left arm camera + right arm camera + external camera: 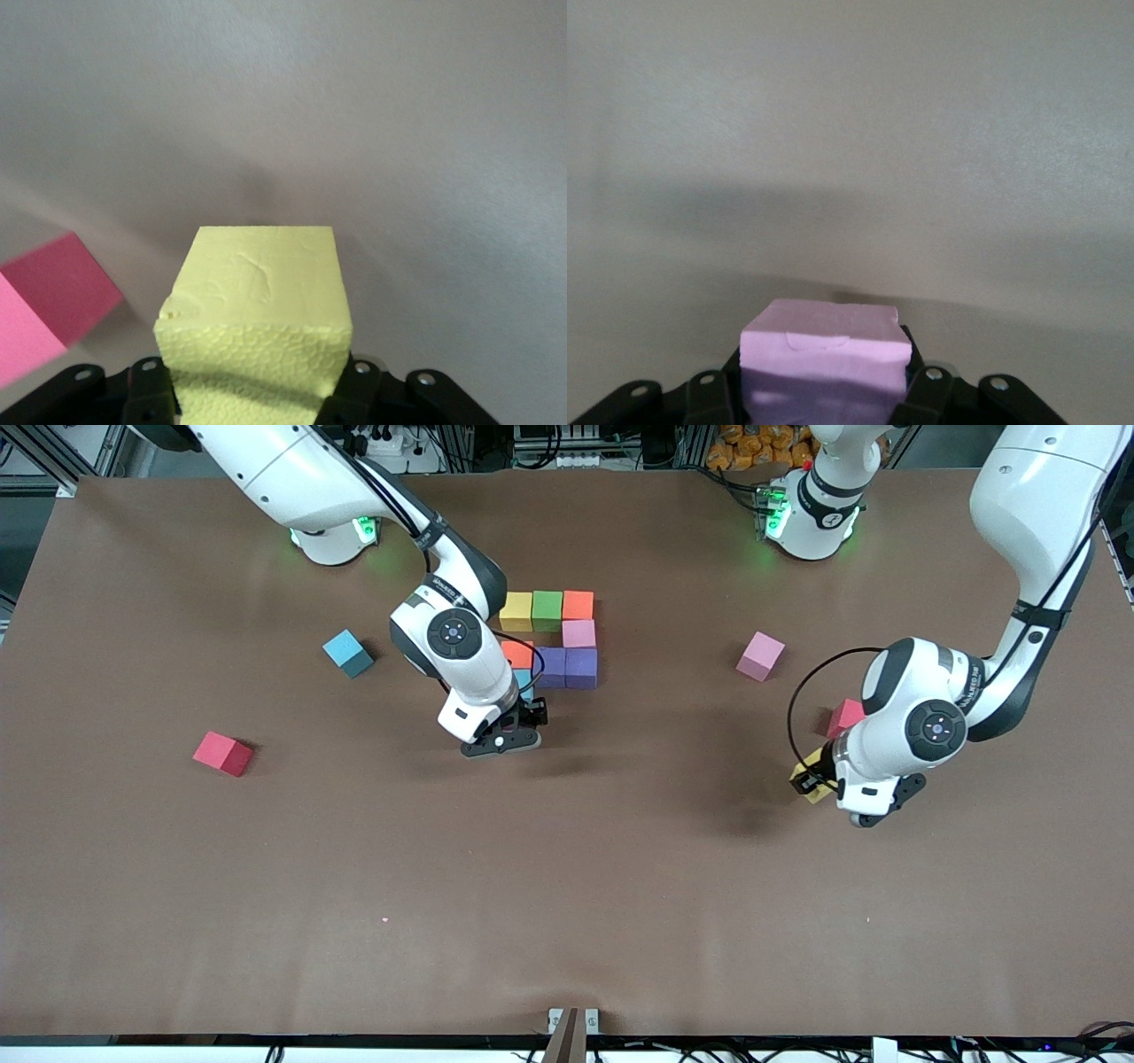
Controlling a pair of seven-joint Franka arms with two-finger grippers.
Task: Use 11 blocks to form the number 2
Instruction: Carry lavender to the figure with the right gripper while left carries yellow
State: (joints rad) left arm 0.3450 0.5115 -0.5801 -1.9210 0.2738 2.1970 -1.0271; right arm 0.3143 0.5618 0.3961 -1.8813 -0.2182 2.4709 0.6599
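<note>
A partial number 2 lies mid-table: a row of yellow (516, 611), green (547, 609) and orange (578, 605) blocks, a pink one (578, 633), two purple ones (567, 667), another orange one (517, 654) and a cyan one (525, 683) half hidden by the right arm. My right gripper (512, 737) (819, 394) hangs over the table by that cyan cube, shut on a pale pink-purple block (824, 350). My left gripper (813, 779) (252, 398) is shut on a yellow block (257, 305) (809, 765) toward the left arm's end.
Loose blocks lie around: a cyan one (347, 653) and a red one (222, 754) toward the right arm's end, a pink one (760, 656) and a red-pink one (846, 717) (53, 301) beside the left gripper.
</note>
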